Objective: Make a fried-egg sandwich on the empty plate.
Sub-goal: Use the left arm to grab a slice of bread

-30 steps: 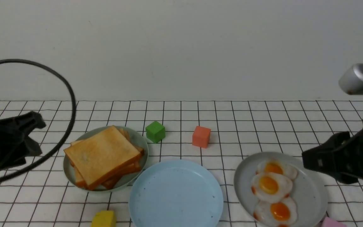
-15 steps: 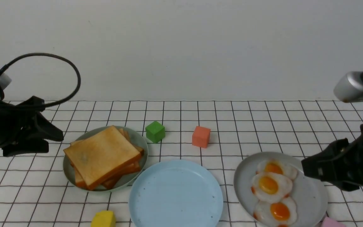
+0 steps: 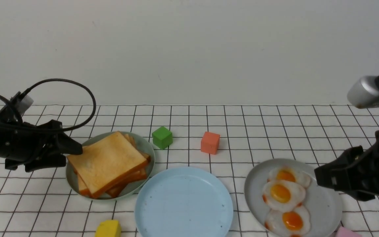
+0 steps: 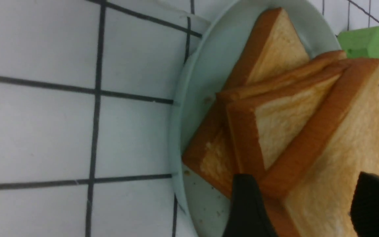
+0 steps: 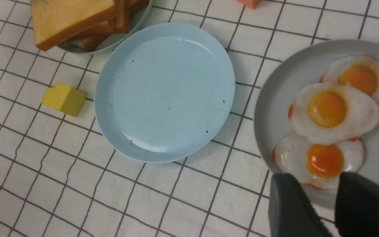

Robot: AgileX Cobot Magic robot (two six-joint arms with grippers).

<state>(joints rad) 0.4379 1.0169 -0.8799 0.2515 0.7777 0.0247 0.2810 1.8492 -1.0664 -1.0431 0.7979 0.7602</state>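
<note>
Surface: white grid cloth (image 3: 242,123) | wall (image 3: 189,49) plain white | left gripper (image 3: 73,154) spread wide | right gripper (image 3: 321,177) slightly parted, empty

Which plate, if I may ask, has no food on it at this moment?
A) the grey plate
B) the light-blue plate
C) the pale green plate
B: the light-blue plate lies bare in the middle, while the pale green plate carries stacked toast slices and the grey plate holds three fried eggs.
</note>
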